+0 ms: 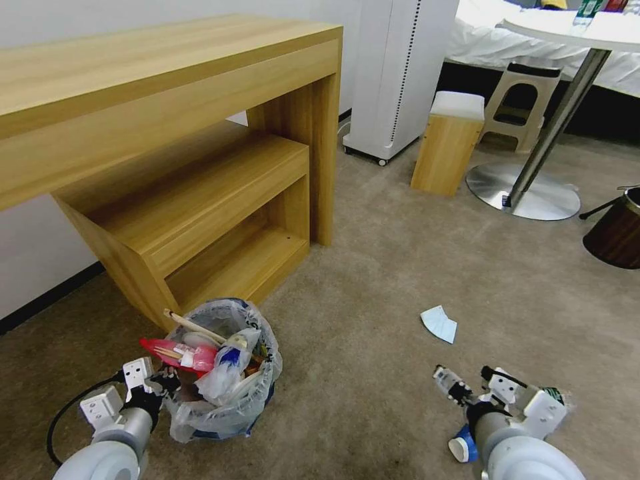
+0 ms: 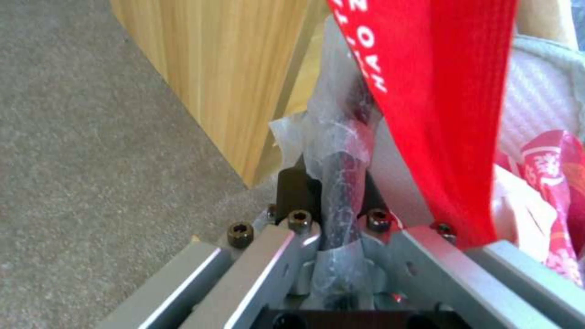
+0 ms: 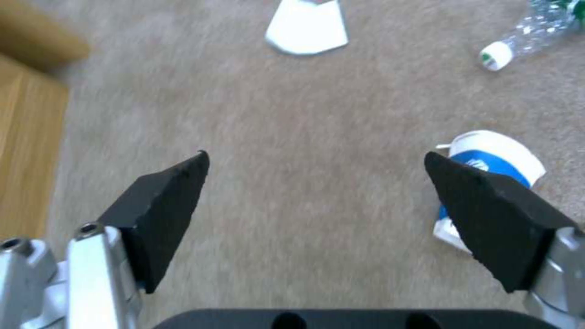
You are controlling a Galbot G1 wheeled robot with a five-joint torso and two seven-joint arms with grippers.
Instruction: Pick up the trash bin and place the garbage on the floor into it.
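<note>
Behind right gripper (image 3: 317, 178), fingers wide: paper cup (image 3: 487, 169) half-hidden; left gripper (image 2: 332, 201) clamped on trash bin (image 1: 223, 393) rim.

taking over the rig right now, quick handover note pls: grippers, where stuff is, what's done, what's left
Left gripper: shut on the trash bin, clamped on its bag-lined rim beside the wooden desk.
Right gripper: open, holding nothing, low over the carpet.
Done: the bin already holds a red wrapper, a wooden stick and other litter.
Left on the floor: blue-and-white paper cup beside the right gripper, pale blue paper further ahead, clear bottle off to the side.
</note>
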